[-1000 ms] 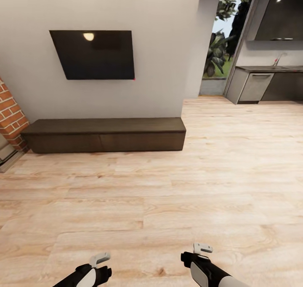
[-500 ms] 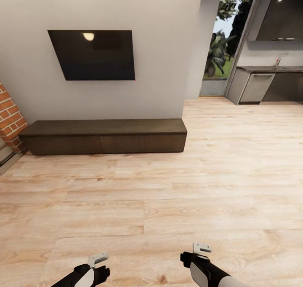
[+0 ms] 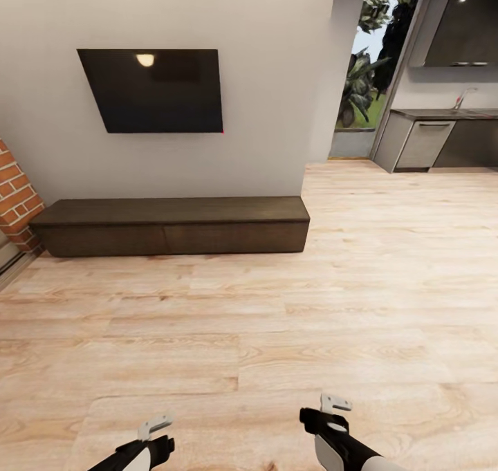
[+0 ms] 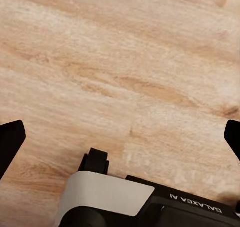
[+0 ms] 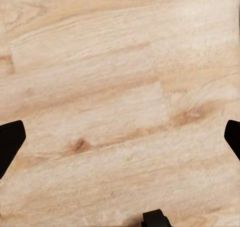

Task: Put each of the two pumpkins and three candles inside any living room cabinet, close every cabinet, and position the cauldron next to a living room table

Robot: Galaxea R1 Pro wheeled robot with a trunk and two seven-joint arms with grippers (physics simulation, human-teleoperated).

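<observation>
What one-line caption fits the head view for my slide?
Both open hands, left and right, hang over bare wood floor, facing the closed dark cabinet under a wall-mounted TV.

- Soft, even light is filling the room; shadows are staying faint beneath the cabinet (image 3: pixel 173 225).
- A ceiling lamp is glaring as a small bright spot on the television (image 3: pixel 152 90) above the cabinet.
- Daylight is showing through the doorway (image 3: pixel 373 63) right of the television.
- Straight lines are bending toward the head view's edges.

1. A long, low, dark brown wooden cabinet (image 3: pixel 169 226) stands against the pale wall, its drawer fronts flush.
2. A black flat screen (image 3: pixel 152 90) hangs above it.
3. Light wood plank floor (image 3: pixel 277 333) spreads ahead.
</observation>
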